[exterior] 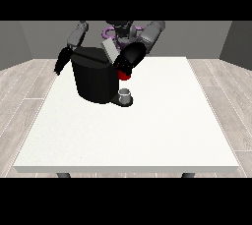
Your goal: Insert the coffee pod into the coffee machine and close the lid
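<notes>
White table point(147, 135) with black coffee machine point(93, 79), grey cup point(126, 95) beneath; both robot hand grips indiscernible.

Large white table point(147, 135) on pale wood-plank floor point(24, 86) — grey walls point(29, 37) behind

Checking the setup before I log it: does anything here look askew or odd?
The machine has its lid tilted up, not shut. The hand at the view's right is beside a red thing. Nothing looks spilled.
</notes>
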Tool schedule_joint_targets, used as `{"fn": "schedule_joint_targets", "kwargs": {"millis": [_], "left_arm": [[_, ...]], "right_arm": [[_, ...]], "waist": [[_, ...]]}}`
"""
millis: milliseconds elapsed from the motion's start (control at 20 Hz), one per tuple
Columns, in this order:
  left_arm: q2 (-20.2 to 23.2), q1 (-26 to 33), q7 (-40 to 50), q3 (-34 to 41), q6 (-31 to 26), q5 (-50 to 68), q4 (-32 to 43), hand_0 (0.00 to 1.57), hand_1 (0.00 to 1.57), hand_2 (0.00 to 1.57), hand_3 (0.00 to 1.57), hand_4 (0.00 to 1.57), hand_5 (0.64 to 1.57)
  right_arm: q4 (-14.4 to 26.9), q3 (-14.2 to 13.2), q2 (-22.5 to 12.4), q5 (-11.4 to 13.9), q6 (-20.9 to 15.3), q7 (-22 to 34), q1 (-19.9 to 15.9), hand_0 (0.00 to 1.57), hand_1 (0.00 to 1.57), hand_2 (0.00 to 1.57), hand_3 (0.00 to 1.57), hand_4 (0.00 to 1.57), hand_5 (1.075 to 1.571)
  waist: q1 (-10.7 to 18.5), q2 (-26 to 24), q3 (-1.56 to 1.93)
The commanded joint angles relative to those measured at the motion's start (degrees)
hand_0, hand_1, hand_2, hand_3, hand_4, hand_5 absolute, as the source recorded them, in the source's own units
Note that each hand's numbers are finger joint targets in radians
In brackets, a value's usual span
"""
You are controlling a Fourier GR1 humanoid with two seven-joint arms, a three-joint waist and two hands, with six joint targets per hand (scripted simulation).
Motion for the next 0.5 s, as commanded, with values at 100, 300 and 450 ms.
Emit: {"fn": "schedule_joint_targets", "kwargs": {"millis": [100,300,450], "left_arm": [[-0.2,-0.1,0.7,-1.0,2.5,-2.4,0.4,1.0,1.0,1.02,0.72,0.0,1.571],[2.4,-0.4,-1.0,-1.0,3.8,-3.7,0.5,0.51,0.51,0.78,0.6,0.0,1.571],[2.5,-2.7,-0.1,-0.7,2.3,-3.7,1.4,0.0,0.0,0.63,0.51,0.0,1.571]], "right_arm": [[0.7,-0.4,-1.7,0.4,1.0,0.6,-0.3,0.0,0.0,0.0,0.0,0.11,1.571],[-0.2,1.6,1.4,1.5,-1.1,-0.6,1.4,0.0,0.0,0.0,0.0,0.11,1.571],[0.3,1.4,1.4,2.8,-3.0,2.5,-2.2,0.0,0.0,0.0,0.0,0.21,1.571]], "waist": [[-1.0,-0.3,-0.03],[-1.1,0.1,-0.04],[-0.9,0.9,-0.04]]}}
